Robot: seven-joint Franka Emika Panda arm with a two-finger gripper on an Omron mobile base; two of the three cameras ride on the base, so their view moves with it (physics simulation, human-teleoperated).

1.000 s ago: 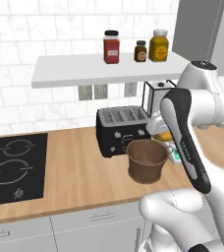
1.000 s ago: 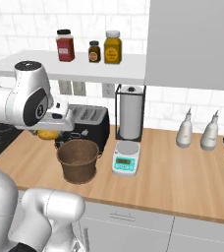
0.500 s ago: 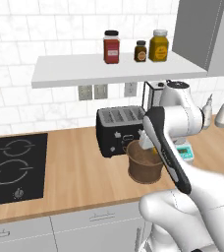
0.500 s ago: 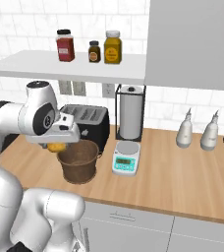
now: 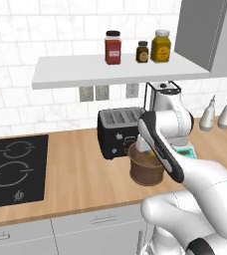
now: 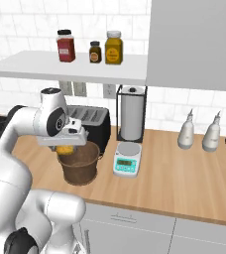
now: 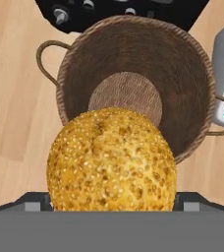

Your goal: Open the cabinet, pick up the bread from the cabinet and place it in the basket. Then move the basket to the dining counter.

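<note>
**Bread held above the basket**

The bread (image 7: 111, 160) is gripped between the jaws of the gripper (image 6: 68, 145), which are spread wide around it. It is held directly over the open mouth of the basket (image 7: 182, 98), whose round woven bottom is seen bare below the bun. The basket (image 6: 80, 166) stands on the wooden counter (image 6: 184, 173), just in front of the black toaster (image 5: 116, 130) and beside the small kitchen scale (image 6: 126, 160). In the right base view, a sliver of the orange bun (image 6: 64, 148) is seen under the hand at the basket's rim. 3 jars (image 5: 138, 47) are lined up on the shelf above.
</note>
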